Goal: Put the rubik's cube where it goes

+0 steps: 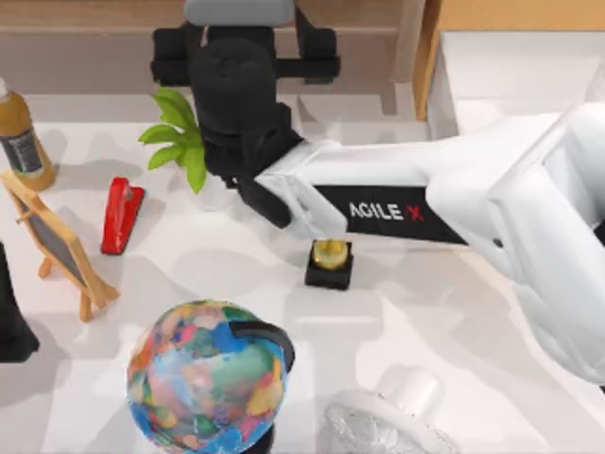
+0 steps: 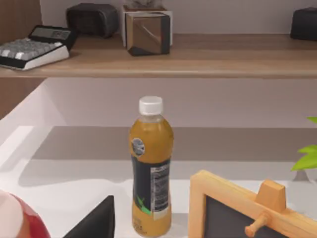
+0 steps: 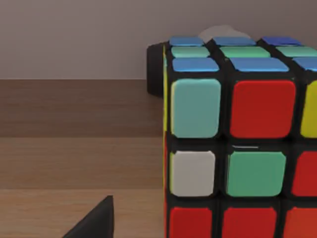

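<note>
The rubik's cube [image 3: 237, 148], black-gridded with red, green, white and blue stickers, stands on a wooden shelf board [image 3: 74, 148], very close in the right wrist view. One black fingertip [image 3: 94, 220] shows beside it, with a gap between it and the cube. From above, my right arm reaches across to the shelf at the back, its gripper [image 1: 241, 52] open over the cube and hiding it. My left gripper [image 1: 11, 322] is parked at the table's left edge, open.
On the table are an orange bottle [image 1: 21, 132], a red stapler [image 1: 121, 214], a small chalkboard easel [image 1: 61, 244], a plant [image 1: 180, 137], a trophy [image 1: 329, 260], a globe [image 1: 203, 374] and a white fan [image 1: 388, 416]. A calculator [image 2: 34, 45] lies on the shelf.
</note>
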Tool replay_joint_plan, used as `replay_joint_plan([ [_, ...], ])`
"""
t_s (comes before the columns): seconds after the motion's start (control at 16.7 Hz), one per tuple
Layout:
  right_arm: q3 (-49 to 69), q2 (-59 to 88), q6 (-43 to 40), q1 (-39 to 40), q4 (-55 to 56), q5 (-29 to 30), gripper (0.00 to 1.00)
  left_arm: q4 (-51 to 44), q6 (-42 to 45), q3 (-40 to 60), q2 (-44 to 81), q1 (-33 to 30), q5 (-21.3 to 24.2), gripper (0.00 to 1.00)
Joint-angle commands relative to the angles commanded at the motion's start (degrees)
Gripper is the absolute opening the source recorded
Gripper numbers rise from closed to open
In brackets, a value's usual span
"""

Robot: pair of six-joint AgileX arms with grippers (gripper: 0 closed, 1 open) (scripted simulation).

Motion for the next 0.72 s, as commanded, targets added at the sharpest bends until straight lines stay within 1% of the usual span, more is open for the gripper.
replay_joint_plan([
  [0.42,13.86,7.23,-0.2,-3.14,-6.42,-3.08,1.0,0.0,0.0,0.0,0.0,0.0,0.0,1.0],
  [0.72,16.02,8.41,-0.22,-3.66,-7.42,-3.6,1.0,0.0,0.0,0.0,0.0,0.0,0.0,1.0],
])
